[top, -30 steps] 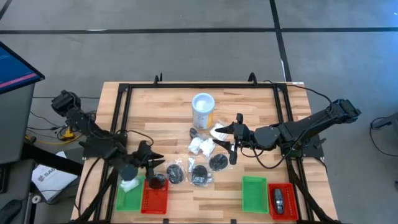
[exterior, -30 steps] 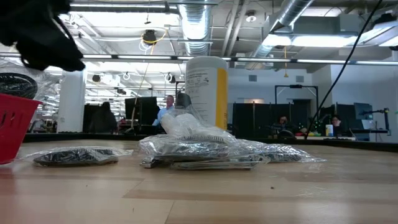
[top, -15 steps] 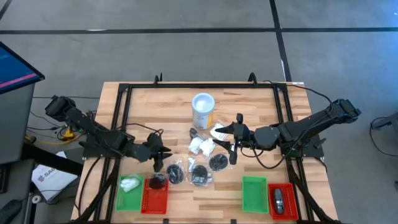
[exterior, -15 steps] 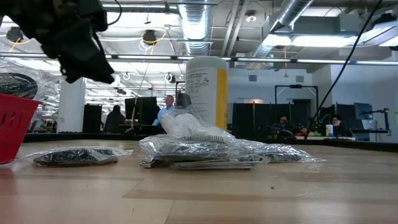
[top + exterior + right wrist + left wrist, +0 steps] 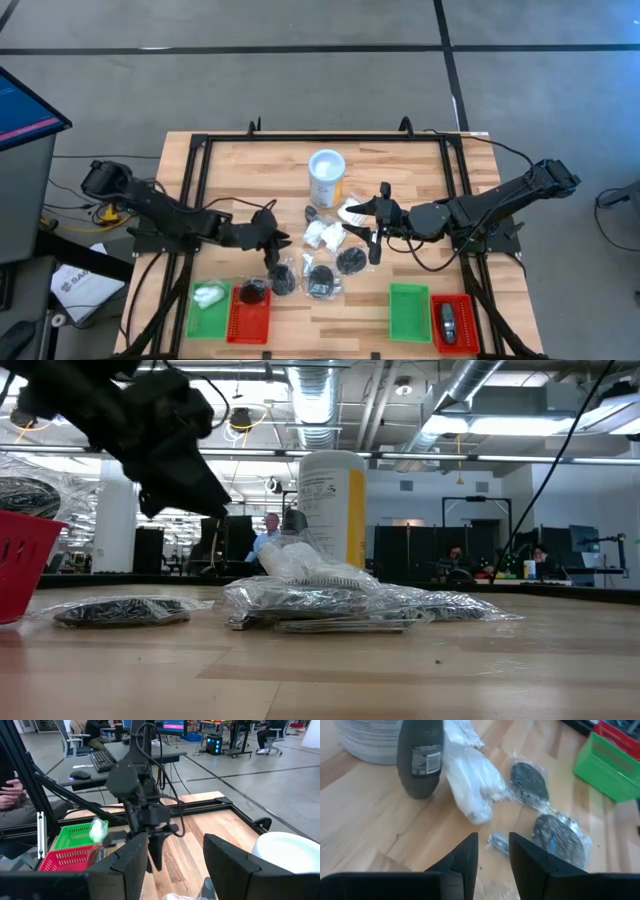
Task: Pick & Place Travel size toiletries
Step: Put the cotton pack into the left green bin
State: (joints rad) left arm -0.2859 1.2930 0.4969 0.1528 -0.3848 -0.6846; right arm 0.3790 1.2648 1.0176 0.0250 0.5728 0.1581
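L pincer (image 5: 272, 243) narrow gap, empty, over 3 black round packets (image 5: 322, 281), 2 white (image 5: 322, 235).

High cam straight down, low cam table-level, both share white tub (image 5: 326, 177), left wrist cam close-up

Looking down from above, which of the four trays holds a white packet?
The green tray at the left end. A white packet lies in it; the red tray beside it holds a dark round one, and the right green tray shows nothing.
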